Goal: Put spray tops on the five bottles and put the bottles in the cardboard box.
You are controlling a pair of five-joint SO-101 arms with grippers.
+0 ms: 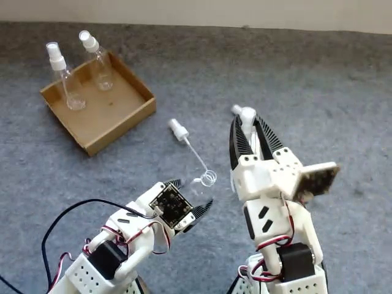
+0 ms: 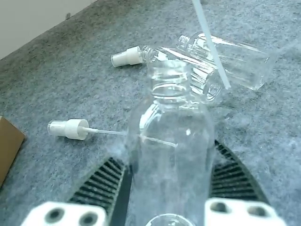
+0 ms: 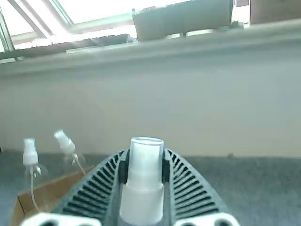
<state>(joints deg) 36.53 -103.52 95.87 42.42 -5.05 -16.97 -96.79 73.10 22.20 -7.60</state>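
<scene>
My left gripper [image 1: 195,193] [image 2: 169,160] is shut on a clear open-necked bottle [image 1: 206,180] [image 2: 167,122], held just above the carpet with its mouth pointing away from the arm. My right gripper [image 1: 248,122] [image 3: 143,157] is shut on a white spray top [image 1: 244,113] [image 3: 142,181], raised beyond the bottle. A thin dip tube [image 2: 211,44] slants down past the bottle's mouth. Another spray top [image 1: 179,129] [image 2: 68,128] lies on the carpet with its tube reaching toward the held bottle. The cardboard box [image 1: 116,125] [image 3: 44,193] holds two capped bottles [image 1: 64,79] [image 1: 98,61].
Two more clear bottles lie on the carpet beyond the held one, the first capped [image 2: 141,54], the second open [image 2: 230,59]. The box's corner [image 2: 8,141] stands at one side. Grey carpet [image 1: 318,92] covers the table. A black cable [image 1: 67,214] loops by the left arm.
</scene>
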